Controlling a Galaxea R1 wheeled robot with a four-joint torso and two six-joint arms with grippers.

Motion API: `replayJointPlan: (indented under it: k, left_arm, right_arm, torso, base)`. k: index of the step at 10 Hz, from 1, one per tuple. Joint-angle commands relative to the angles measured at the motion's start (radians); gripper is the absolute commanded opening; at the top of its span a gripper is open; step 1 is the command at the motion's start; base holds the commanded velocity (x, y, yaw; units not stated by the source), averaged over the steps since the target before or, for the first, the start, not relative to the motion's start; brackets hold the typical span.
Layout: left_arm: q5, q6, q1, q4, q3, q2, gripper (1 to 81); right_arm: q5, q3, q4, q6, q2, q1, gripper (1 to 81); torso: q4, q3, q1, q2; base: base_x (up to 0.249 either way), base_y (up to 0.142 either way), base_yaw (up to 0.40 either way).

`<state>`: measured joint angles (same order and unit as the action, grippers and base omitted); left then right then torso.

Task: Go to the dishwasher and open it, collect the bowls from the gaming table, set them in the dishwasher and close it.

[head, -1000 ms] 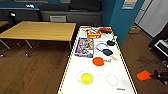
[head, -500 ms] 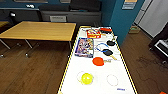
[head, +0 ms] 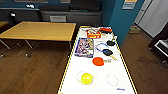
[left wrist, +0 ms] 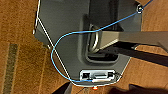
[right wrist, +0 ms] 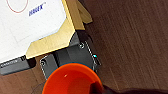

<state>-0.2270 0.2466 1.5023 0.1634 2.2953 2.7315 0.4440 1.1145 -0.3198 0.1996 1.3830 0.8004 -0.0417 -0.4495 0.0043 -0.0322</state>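
The gaming table, white-topped with a yellow rim, stretches away in front of me. A yellow bowl sits near its close end, and an orange round piece lies further up. In the right wrist view an orange bowl hangs close under the camera, over the wooden floor beside the table's corner. A dark part of my right gripper overlaps its rim. The left wrist view looks down on my own grey base with a blue cable. The dishwasher is out of view.
Game boxes, a red box and black paddles lie on the table's far half. A wooden table stands to the left, a blue pillar at the far right, and dark furniture at the right edge.
The head picture has shifted only slightly. The things on the table lie as before.
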Motion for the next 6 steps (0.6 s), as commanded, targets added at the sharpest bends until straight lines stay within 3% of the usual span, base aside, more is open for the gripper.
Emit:
replayJointPlan:
  k: [1,3,4,6]
  left_arm:
    - [-0.005,0.000,0.002,0.007,-0.352,-0.319,81.1]
    - [-0.008,0.002,-0.020,0.007,-0.474,-0.433,81.1]
    - [-0.030,0.002,-0.026,0.002,-0.537,-0.496,81.1]
    - [-0.068,0.040,-0.059,0.001,-0.709,-0.645,81.1]
  right_arm:
    - [-0.374,0.005,0.007,-0.114,-0.013,0.399,1.0]
    - [-0.629,0.040,0.013,-0.112,0.099,0.608,1.0]
    - [-0.715,0.057,0.019,-0.115,0.156,0.680,1.0]
    - [-0.769,0.076,0.064,-0.115,0.245,0.719,1.0]
  torso:
    - [0.000,0.000,0.000,0.000]
    - [0.000,0.000,0.000,0.000]
    - [0.000,0.000,0.000,0.000]
    - [0.000,0.000,0.000,0.000]
  base:
    - [0.000,0.000,0.000]
    - [0.000,0.000,0.000]
    - [0.000,0.000,0.000]
    - [0.000,0.000,0.000]
